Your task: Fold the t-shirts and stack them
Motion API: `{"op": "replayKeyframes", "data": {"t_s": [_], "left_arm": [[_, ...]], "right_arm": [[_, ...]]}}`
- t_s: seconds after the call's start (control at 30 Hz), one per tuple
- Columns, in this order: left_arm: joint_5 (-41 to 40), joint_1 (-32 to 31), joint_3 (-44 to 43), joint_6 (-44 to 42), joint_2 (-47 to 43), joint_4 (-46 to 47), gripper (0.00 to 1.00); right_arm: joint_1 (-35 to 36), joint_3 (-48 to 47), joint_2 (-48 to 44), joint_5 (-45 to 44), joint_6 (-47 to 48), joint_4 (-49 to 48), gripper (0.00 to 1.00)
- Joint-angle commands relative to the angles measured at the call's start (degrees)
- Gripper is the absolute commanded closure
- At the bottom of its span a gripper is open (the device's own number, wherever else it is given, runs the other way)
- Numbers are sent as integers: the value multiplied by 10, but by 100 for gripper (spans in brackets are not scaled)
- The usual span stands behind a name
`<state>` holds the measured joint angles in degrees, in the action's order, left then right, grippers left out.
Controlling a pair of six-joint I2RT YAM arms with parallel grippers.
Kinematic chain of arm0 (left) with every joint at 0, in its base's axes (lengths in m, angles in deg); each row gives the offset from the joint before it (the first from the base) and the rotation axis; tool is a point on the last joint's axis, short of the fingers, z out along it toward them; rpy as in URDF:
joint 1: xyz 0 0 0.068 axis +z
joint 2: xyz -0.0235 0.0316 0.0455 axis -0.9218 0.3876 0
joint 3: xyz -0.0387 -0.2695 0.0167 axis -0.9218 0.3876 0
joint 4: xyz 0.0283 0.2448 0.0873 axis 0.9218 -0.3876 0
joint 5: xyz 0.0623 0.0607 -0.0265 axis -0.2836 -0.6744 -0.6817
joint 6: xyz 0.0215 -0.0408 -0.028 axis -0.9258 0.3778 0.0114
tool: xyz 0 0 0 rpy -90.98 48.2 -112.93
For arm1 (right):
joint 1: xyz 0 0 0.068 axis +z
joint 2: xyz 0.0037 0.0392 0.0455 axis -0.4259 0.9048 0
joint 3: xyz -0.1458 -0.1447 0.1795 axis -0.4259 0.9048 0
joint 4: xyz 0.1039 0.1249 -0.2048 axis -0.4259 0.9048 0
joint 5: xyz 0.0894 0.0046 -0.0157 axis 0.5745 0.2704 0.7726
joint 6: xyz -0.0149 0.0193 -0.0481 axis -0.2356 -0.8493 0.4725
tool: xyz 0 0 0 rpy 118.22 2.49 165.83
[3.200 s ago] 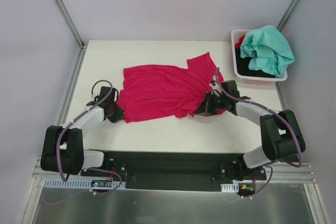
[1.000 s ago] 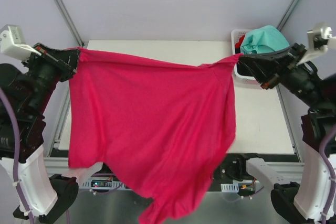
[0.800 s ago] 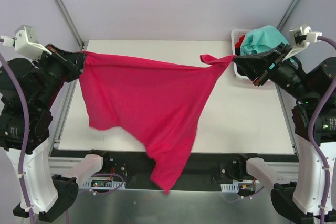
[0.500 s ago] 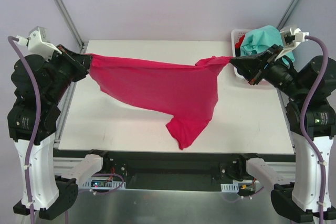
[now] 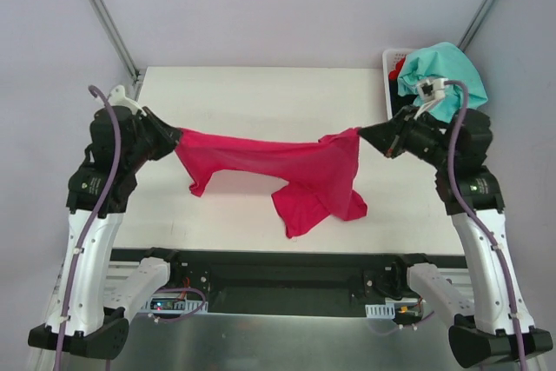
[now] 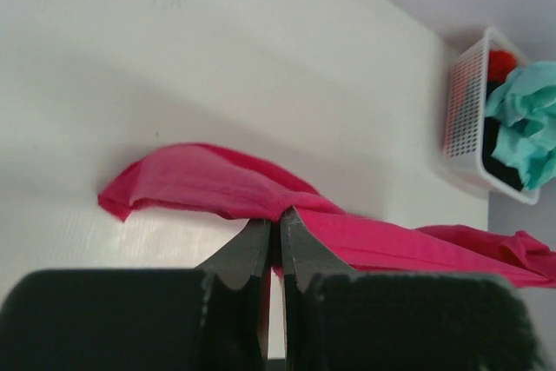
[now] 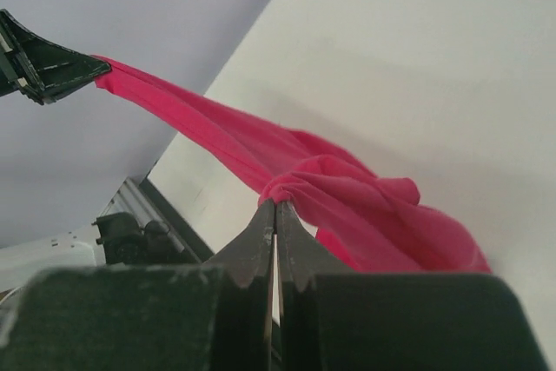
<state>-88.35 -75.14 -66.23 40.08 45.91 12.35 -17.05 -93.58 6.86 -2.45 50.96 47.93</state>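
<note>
Hidden: in the top view the teal t-shirt point(image 5: 443, 71) and the right arm cover most of the white basket point(image 5: 388, 67).
Pink t-shirt point(image 5: 295, 167): stretched between both claws, its loose part sagging onto the table point(image 5: 261, 97).
Left gripper point(image 5: 174, 139): pinched tight on one shirt edge.
Right gripper point(image 5: 363, 135): pinched tight on a bunched edge.
Left wrist and top views: black cloth point(image 6: 502, 161) and red cloth point(image 6: 501, 60) lie in the basket beside the teal.

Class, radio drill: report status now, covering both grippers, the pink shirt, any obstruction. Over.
Left gripper shut on magenta-pink cloth t-shirt, right gripper shut on other end. Shirt stretched between them, bulk sagging onto table. White plastic basket far right, partly hidden by right arm in top view.
</note>
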Motion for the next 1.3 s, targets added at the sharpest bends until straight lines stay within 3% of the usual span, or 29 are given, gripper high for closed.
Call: {"op": "replayKeyframes", "data": {"t_s": [0.0,0.23,0.37,0.5,0.7,0.93,1.1,1.13,1.27], "left_arm": [[30,-3,62,33,-18,26,100],[24,-3,102,35,-9,34,100],[29,-6,125,40,4,48,100],[24,-7,137,40,0,56,100],[14,-7,133,33,1,58,100],[14,-7,129,36,22,71,100],[15,-8,134,41,30,82,100],[16,-9,134,42,33,84,100],[14,-15,134,46,38,93,100]], "right_arm": [[18,81,-8,25,-45,-52,99],[79,106,15,7,-22,22,99],[98,101,47,60,0,69,99],[127,113,62,58,12,137,99],[163,200,-22,-13,-56,154,99],[171,199,-99,-75,-81,262,99],[171,209,-131,-98,-79,318,60],[171,208,-132,-115,-74,326,45],[171,219,-113,-141,-46,320,40]]}}
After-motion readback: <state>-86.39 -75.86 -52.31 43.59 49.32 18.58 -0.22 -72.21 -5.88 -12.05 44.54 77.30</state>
